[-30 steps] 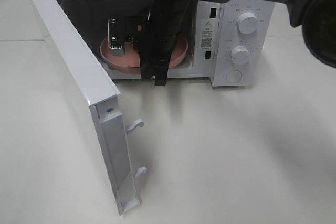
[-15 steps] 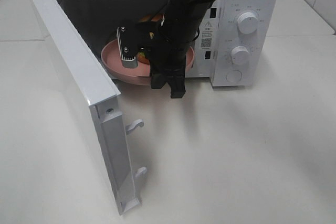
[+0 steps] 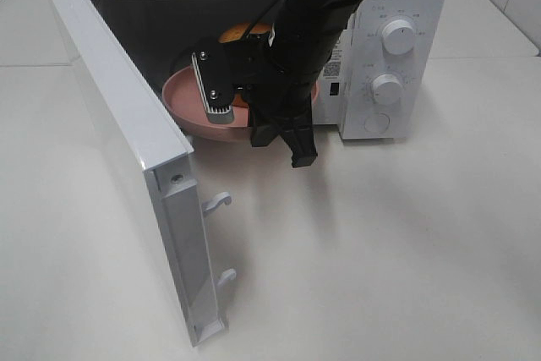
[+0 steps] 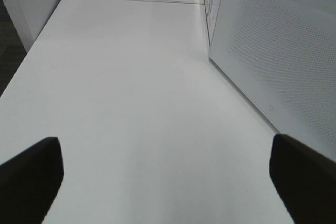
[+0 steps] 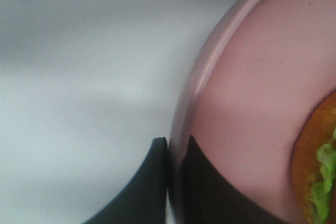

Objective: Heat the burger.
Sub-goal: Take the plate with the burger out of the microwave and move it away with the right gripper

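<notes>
Left tool (image 4: 167,182): two dark fingertips (image 4: 29,174) spread fully apart at the edges of the left wrist view, released, nothing between them, hanging over the bare white desk (image 4: 131,93) beside the perforated white panel of the microwave door (image 4: 273,51). Hinged white microwave door (image 3: 127,133): swung wide open at the left of the high view, two latch hooks on its free edge. White countertop microwave (image 3: 385,57): cavity open, two round dials on its right-hand panel. Right tool (image 5: 173,182): clenched on the rim of the round pink plate (image 5: 247,103), one dark finger (image 5: 142,192) outside the rim, the other inside; the right wrist view shows this pinch. Same pink plate (image 3: 182,99) in the high view sits at the cavity mouth, partly hidden by the black right arm (image 3: 296,65). Orange-bunned burger (image 3: 241,33) with green lettuce: on the plate, toward the cavity's rear.
</notes>
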